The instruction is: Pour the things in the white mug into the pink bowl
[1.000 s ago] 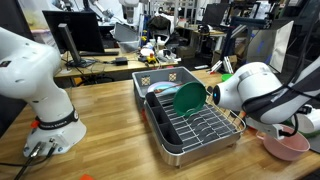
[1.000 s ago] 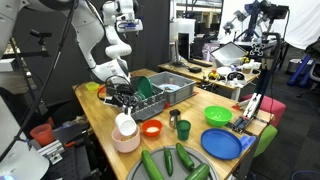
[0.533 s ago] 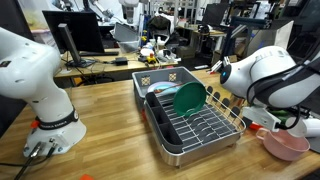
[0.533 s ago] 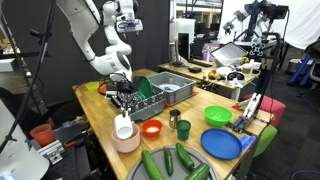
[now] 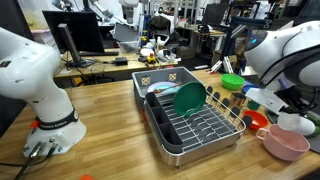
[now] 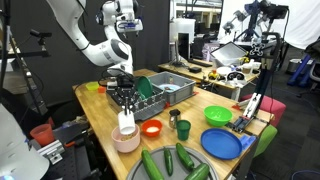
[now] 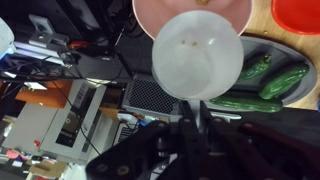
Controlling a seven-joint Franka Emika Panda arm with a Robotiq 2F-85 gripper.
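My gripper [image 6: 125, 103] is shut on the white mug [image 6: 127, 122] and holds it just above the pink bowl [image 6: 126, 141] at the table's near corner. In the wrist view the mug [image 7: 197, 55] fills the middle as a white round shape, held by its side between the jaws of my gripper [image 7: 196, 112], with the pink bowl [image 7: 190, 12] behind it. In an exterior view the mug [image 5: 296, 123] hangs over the pink bowl [image 5: 283, 144] at the far right. The mug is empty but for a few small bits.
A small red bowl [image 6: 152, 128] sits next to the pink bowl. Two dark cups [image 6: 178, 123], a green bowl [image 6: 218, 116], a blue plate [image 6: 222, 144] and a plate of cucumbers [image 6: 175, 160] lie nearby. A dish rack [image 6: 165, 92] stands behind.
The gripper has turned in place over the pink bowl. The mug has stayed in the gripper above the bowl and now hangs more upright.
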